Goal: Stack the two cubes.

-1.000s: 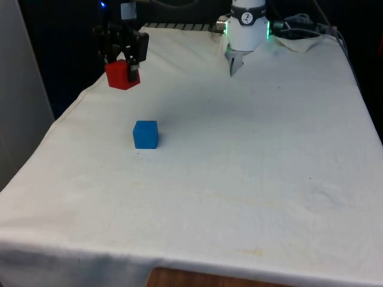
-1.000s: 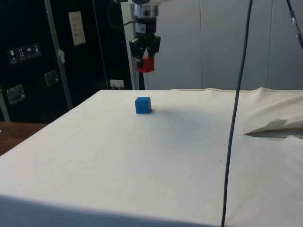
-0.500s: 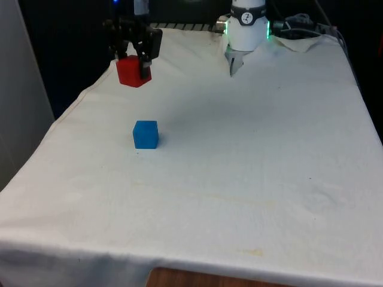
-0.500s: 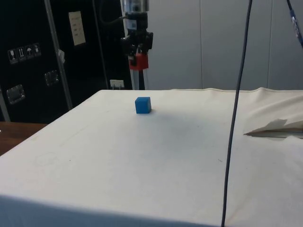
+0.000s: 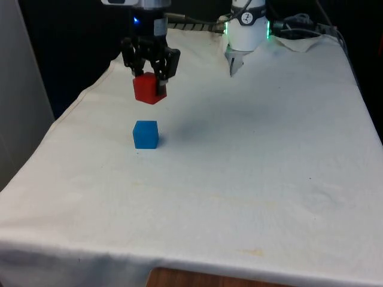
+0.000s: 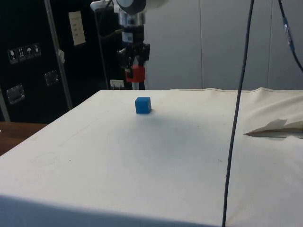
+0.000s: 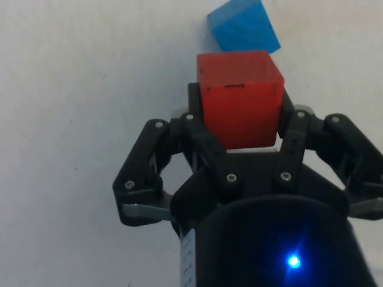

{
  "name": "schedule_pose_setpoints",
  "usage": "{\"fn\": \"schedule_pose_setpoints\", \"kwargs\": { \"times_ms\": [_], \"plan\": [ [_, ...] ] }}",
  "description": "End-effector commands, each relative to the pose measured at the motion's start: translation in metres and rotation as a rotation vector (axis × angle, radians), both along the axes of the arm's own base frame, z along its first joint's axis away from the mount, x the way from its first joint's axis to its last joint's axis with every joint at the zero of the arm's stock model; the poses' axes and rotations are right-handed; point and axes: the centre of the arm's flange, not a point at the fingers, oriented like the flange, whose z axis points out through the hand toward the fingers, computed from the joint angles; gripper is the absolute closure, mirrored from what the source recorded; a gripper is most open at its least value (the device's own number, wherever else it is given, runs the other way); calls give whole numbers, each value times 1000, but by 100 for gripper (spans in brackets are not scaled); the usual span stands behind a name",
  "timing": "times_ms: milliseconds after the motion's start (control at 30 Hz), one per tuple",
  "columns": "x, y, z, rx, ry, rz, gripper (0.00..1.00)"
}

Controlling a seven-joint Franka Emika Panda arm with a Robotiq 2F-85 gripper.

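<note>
On the white-clothed desk [image 5: 251, 155] in the front view, the end effector [image 5: 149, 76] pinches the red cube [image 5: 148, 88] in the air, at 12 o'clock from the blue cube [image 5: 145, 134]. Side view: red cube [image 6: 137, 73] hangs at 11 o'clock above the blue cube [image 6: 142, 105]. Wrist view: the fingers [image 7: 200, 128] clamp the red cube [image 7: 239, 95], the blue cube [image 7: 245, 27] beyond it.

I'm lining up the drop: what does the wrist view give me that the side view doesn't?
Wrist view alone: both fingers pressed on opposite faces of the red cube, and the blue cube partly hidden behind it, so the two look offset rather than centred.

Side view alone: the open air between the red cube and the blue cube, which rests on the white cloth; dark cabinets stand behind.

Both: the gripper holding the red cube clear of the blue one, not yet stacked.
</note>
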Motion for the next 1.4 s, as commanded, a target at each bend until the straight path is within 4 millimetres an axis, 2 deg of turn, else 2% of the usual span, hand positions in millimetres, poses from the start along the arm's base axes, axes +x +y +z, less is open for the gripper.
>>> {"fn": "schedule_pose_setpoints", "kwargs": {
  "times_ms": [0, 67, 167, 333, 400, 600, 1033, 1367],
  "plan": [
    [0, 3, -6, -14, -10, -6, 99],
    [0, 2, -6, -3, -5, -3, 99],
    [-3, 2, -22, -22, -15, -11, 99],
    [-5, 1, -32, -25, -11, -11, 99],
    [-7, -5, -39, -35, -20, -18, 99],
    [-7, -14, -45, -48, -26, -31, 99],
    [-2, -10, -54, -60, -29, -45, 99],
    [-4, -15, -65, -61, -21, -58, 99]
  ]
}}
